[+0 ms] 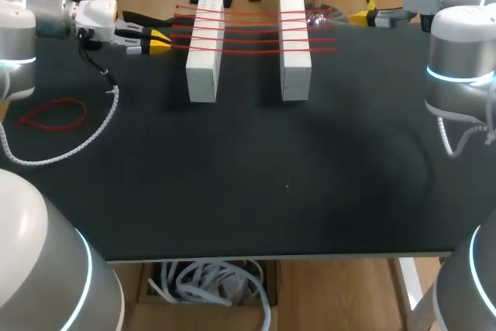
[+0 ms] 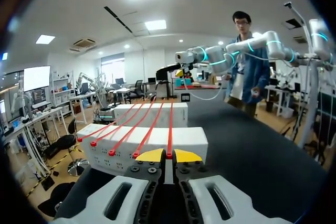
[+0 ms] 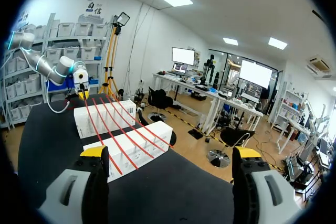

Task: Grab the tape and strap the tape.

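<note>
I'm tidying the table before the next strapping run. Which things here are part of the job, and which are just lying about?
Job:
red tapes across the blocks
left white block
right white block
left gripper
right gripper

Lying about:
loose red tape loop, perhaps spare
white coiled cable from the left arm

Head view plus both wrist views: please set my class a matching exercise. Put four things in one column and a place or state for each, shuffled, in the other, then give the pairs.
Things
1. left claw
2. right claw
3. loose red loop
4. white blocks

Places and states
A. open, holding nothing
B. side by side under the stretched red straps
C. shut on the end of one red strap
D. lying flat at the left of the table, apart from the blocks

Pairs: 1-C, 2-A, 3-D, 4-B
</note>
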Robot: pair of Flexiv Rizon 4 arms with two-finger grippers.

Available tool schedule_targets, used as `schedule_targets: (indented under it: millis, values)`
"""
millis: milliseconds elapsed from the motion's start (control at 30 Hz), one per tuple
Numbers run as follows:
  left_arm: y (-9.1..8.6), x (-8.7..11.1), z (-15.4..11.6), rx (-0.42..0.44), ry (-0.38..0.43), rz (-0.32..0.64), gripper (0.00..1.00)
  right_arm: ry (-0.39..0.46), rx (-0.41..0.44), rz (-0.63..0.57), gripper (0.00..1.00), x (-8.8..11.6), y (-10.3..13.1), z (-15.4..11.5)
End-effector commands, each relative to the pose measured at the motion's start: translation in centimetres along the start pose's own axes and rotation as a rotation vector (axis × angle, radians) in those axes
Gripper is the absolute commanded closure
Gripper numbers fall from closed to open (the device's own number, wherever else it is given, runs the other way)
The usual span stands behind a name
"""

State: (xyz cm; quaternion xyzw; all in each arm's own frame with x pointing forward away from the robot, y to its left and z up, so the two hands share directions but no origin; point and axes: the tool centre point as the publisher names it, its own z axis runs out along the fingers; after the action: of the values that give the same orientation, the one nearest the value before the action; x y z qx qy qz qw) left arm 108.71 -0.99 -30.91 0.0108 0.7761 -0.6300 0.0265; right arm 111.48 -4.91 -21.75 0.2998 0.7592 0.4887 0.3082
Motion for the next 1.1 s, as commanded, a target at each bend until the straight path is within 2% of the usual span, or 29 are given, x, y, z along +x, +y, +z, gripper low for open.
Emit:
schedule_targets:
  millis: [33, 167, 367, 700, 1100]
  values:
    - [0.1, 0.1, 0.1, 0.003, 0.000, 0.001, 1.00, 0.001, 0.002, 0.000, 0.00, 0.0, 0.0, 0.0]
    - [-0.1, 0.1, 0.2, 0.022, 0.000, -0.001, 1.00, 0.001, 0.002, 0.000, 0.00, 0.0, 0.0, 0.0]
    - [-1.3, 0.3, 0.3, 0.125, -0.014, -0.016, 1.00, 0.001, 0.002, 0.000, 0.00, 0.0, 0.0, 0.0]
    - [-4.7, 1.6, 0.6, 0.309, -0.068, -0.009, 1.00, 0.001, 0.002, 0.000, 0.00, 0.0, 0.0, 0.0]
    - [-9.5, 2.4, 0.0, 0.425, -0.046, 0.065, 1.00, 0.001, 0.002, 0.000, 0.00, 0.0, 0.0, 0.0]
